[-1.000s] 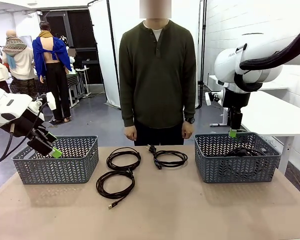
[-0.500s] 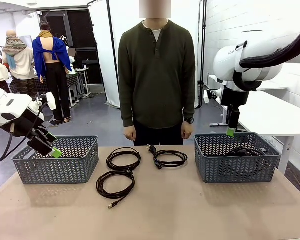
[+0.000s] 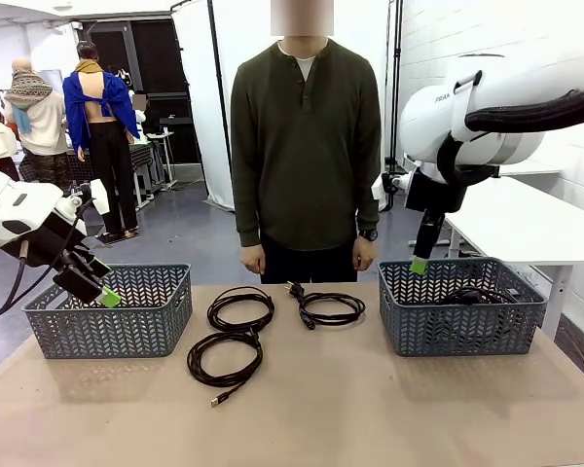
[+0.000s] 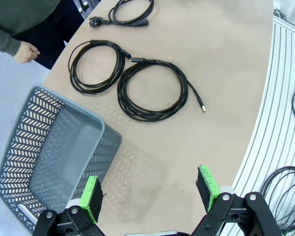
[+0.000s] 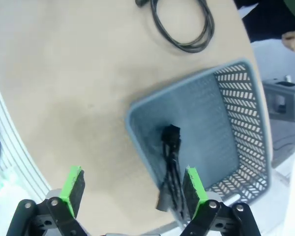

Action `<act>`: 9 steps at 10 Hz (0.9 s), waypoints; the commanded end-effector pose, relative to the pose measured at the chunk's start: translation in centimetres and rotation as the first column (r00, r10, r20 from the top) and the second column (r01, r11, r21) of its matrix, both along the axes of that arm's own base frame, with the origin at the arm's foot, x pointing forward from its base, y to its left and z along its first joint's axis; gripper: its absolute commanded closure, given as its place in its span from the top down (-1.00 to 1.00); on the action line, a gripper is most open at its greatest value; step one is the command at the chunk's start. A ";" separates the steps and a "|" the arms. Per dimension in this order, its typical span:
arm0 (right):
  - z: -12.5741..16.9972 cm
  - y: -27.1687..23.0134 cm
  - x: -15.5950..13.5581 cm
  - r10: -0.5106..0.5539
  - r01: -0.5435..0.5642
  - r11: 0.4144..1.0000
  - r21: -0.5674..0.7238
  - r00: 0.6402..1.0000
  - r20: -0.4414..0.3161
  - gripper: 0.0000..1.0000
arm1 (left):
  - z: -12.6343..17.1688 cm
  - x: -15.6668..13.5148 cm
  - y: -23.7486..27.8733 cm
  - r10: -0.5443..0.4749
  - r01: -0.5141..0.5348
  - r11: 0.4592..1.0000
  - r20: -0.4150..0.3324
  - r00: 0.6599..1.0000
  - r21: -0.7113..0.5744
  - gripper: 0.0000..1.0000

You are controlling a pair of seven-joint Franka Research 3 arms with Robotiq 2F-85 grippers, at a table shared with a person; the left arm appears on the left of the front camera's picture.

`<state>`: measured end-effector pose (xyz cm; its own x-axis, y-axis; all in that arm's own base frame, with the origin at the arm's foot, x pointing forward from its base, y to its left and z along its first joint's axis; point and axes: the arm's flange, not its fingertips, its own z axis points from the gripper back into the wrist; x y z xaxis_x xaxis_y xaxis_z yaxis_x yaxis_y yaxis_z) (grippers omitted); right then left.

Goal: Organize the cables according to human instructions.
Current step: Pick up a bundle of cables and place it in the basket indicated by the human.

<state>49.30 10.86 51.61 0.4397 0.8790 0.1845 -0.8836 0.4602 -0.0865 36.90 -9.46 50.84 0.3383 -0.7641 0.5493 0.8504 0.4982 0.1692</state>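
Observation:
Three black coiled cables lie on the table between the baskets: one (image 3: 240, 309) at the middle left, one (image 3: 224, 357) nearer me, and one (image 3: 331, 308) at the middle right. A further cable (image 3: 472, 295) lies inside the right basket (image 3: 448, 326). My left gripper (image 3: 105, 295) hangs open over the near left corner of the left basket (image 3: 117, 331), holding nothing. My right gripper (image 3: 420, 265) hangs open above the right basket's left rim. In the right wrist view, its green pads (image 5: 73, 184) frame the basket (image 5: 246, 108) and the cable (image 5: 171, 157) inside.
The person (image 3: 307, 146) stands at the far edge, arms down, hands (image 3: 254, 258) at the sides. The left wrist view shows the grey basket (image 4: 19, 142) and three coils (image 4: 152, 90) (image 4: 96, 66) on the tan tabletop (image 3: 370, 409). A white table stands at the right.
My right arm has swung to the left, carrying its open gripper from over the right basket's middle to its left rim. The left arm, cables and person have stayed put.

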 end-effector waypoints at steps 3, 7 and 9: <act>-2.2 3.3 -4.1 -0.069 0.063 0.988 0.139 0.997 0.043 1.00 | -0.1 0.1 0.2 -0.013 0.012 1.000 -0.004 1.000 -0.015 1.00; -3.9 5.0 -5.9 -0.044 0.032 0.979 0.200 0.997 0.056 1.00 | -0.1 0.1 0.2 -0.013 0.012 1.000 -0.004 1.000 -0.015 1.00; -4.3 5.8 -5.9 -0.006 0.001 0.982 0.189 1.000 0.028 1.00 | -0.1 0.1 0.2 -0.013 0.012 1.000 -0.004 1.000 -0.015 1.00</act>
<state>43.65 16.80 47.90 0.4537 0.8214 0.3457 -0.8672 0.4962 -0.0409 36.90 -9.46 50.83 0.3384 -0.7641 0.5492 0.8504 0.4982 0.1691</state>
